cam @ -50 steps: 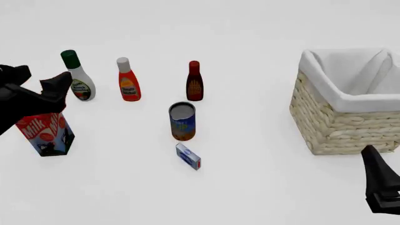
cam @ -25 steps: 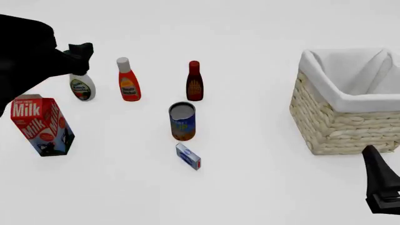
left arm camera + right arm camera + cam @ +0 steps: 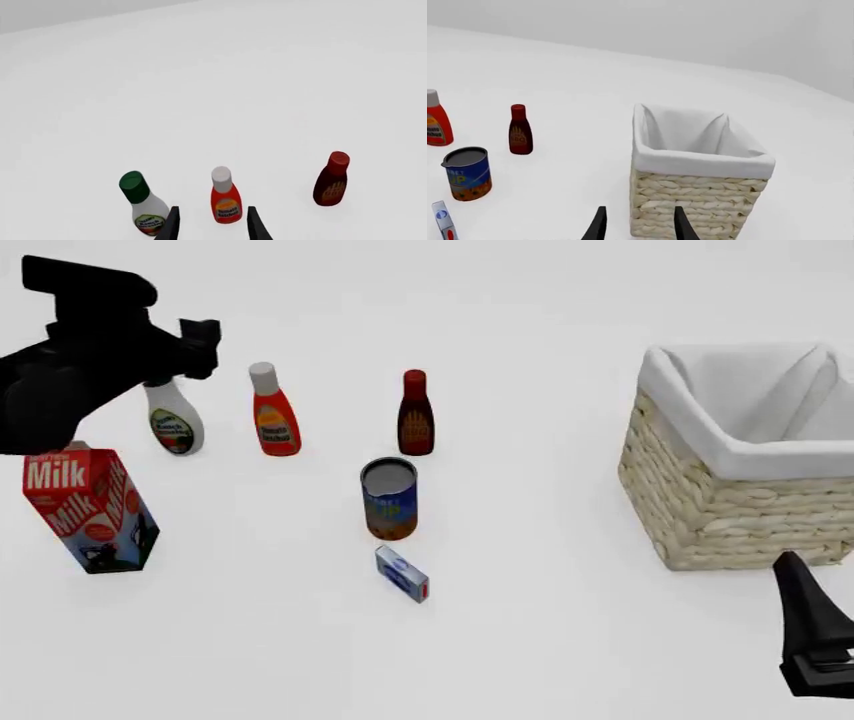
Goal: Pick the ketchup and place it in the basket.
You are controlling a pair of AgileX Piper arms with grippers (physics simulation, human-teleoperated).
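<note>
The ketchup (image 3: 274, 415), an orange-red bottle with a pale cap, stands upright between a white green-capped bottle (image 3: 174, 422) and a dark red bottle (image 3: 415, 416). My left gripper (image 3: 200, 346) is raised just left of the ketchup, over the white bottle's cap. In the left wrist view the left gripper (image 3: 212, 227) is open and empty, with the ketchup (image 3: 225, 198) ahead between its fingers. The wicker basket (image 3: 727, 510) with white lining stands at the right. My right gripper (image 3: 811, 625) is low, in front of the basket, open and empty (image 3: 639, 227).
A milk carton (image 3: 88, 508) stands at the left under my left arm. A blue can (image 3: 388, 498) and a small blue-white box (image 3: 402, 574) are in the middle. In the right wrist view the basket (image 3: 697, 200) is close ahead, the can (image 3: 468, 173) to one side.
My left arm has risen from over the milk carton and moved forward and right, ending above the white bottle beside the ketchup. The right arm has barely moved.
</note>
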